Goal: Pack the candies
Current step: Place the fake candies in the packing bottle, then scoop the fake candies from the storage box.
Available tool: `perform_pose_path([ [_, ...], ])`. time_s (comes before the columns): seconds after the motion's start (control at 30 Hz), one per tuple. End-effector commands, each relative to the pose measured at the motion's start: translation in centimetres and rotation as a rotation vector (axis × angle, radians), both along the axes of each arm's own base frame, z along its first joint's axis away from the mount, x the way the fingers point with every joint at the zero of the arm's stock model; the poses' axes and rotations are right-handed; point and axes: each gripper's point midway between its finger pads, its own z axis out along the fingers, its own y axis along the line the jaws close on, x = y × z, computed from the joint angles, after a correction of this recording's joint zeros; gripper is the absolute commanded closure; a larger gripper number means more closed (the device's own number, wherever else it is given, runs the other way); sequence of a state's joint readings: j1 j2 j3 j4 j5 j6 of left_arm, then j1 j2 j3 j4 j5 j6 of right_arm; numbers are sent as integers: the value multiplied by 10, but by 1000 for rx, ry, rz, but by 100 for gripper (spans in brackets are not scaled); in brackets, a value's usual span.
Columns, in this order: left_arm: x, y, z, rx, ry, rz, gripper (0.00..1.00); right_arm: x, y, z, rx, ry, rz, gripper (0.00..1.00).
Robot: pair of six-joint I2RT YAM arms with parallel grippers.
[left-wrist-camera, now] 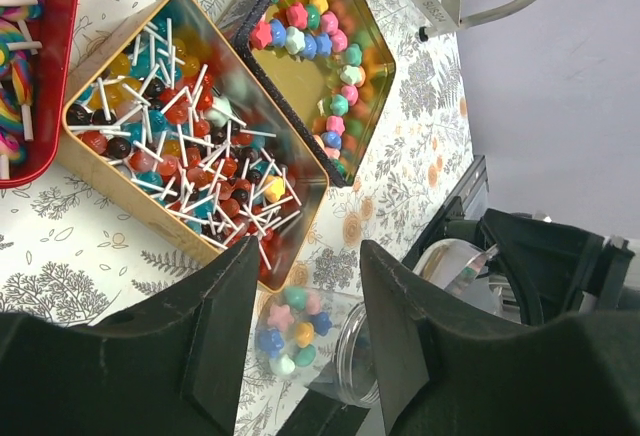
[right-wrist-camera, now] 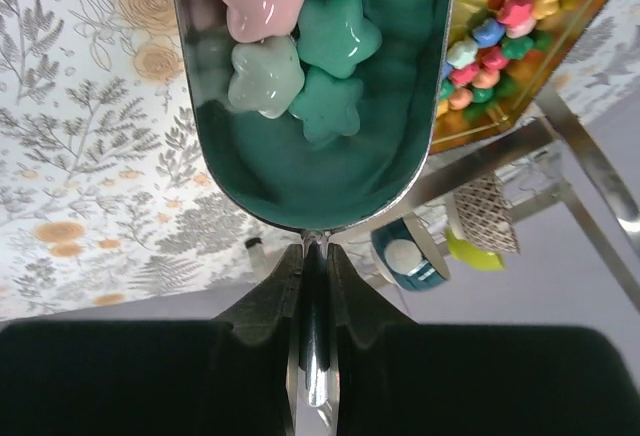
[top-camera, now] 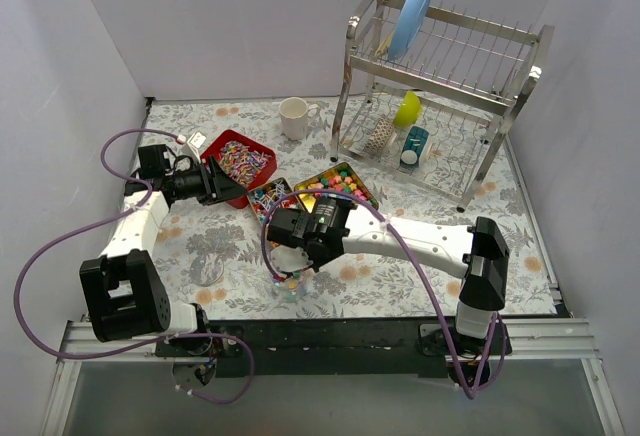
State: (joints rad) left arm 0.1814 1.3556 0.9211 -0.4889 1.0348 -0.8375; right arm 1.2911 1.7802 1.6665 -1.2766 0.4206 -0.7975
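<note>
You're on the scooping step: your right gripper [right-wrist-camera: 313, 276] is clamped on the scoop [right-wrist-camera: 330, 176] carrying star candies [right-wrist-camera: 335, 31] beside the near-centre jar [left-wrist-camera: 300, 336], your left gripper [left-wrist-camera: 308, 261] is apart and empty, so tip gently next.

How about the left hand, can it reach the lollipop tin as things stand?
Probably yes: the lollipop tin lies uncovered just ahead of the open left hand, with nothing between them.
</note>
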Motion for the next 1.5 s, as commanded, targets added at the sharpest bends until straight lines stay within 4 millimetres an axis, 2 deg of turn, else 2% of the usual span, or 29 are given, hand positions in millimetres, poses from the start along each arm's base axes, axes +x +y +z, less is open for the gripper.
perform_pose_path([
  [0.0,3,2,13,8,-56,12,55,13,-5,32,-64,-172,89,99],
  [0.17,0,-3,23,-28,-98,-38,53,22,-3,48,-86,-253,123,99],
  [0.37,-20,-17,40,-60,-250,-165,49,23,-5,55,-102,-293,143,99],
  [0.57,-28,-26,49,-77,-266,-201,48,19,-5,60,-38,-282,97,99],
  [0.73,-41,-46,60,-68,-313,-271,48,19,19,87,297,-134,-150,99],
  [0.77,-42,-49,61,-72,-305,-275,47,22,20,85,355,-45,-207,99],
  [0.83,-45,-54,65,-79,-295,-285,47,29,22,89,450,15,-310,99],
  [0.87,-46,-55,66,-82,-288,-284,47,38,20,86,479,40,-356,99],
  [0.93,-48,-58,70,-97,-265,-284,47,43,16,73,459,62,-388,99],
  [1.1,-46,-62,70,-116,-204,-254,46,51,30,67,490,107,-388,99],
  [1.17,-42,-62,65,-127,-166,-235,46,56,38,74,515,101,-372,99],
  [1.3,-33,-63,61,-165,-111,-214,45,61,50,74,528,106,-351,99],
  [1.4,-26,-64,59,-186,-86,-214,50,62,57,76,544,115,-348,99],
  [1.47,-24,-65,60,-199,-76,-229,61,63,61,77,555,113,-346,99],
])
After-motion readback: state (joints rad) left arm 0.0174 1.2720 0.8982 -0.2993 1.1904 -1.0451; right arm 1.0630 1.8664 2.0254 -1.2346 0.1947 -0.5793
